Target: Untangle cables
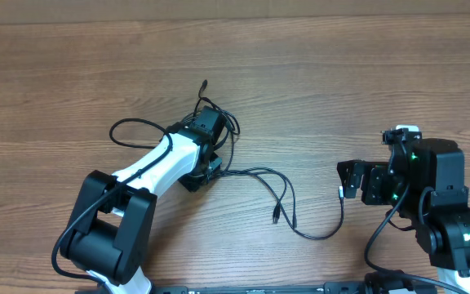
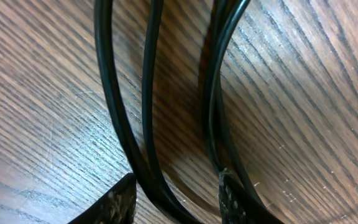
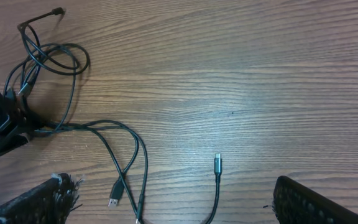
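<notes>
Cables [image 2: 106, 62] loop glossy black over grained table [image 1: 341, 82].

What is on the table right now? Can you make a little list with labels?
table: brown wood
cables: thin black cords, bunched at the left pincer, ends trailing toward the right pincer
left pincer: cords between its fingers, grip unclear
right pincer: open, holding nothing
plug tips: two silvery ones lying loose

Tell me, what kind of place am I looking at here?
Probably a robotics lab or test bench: a white arm and a black arm reach over a wooden table, where thin black cables lie looped together.
</notes>
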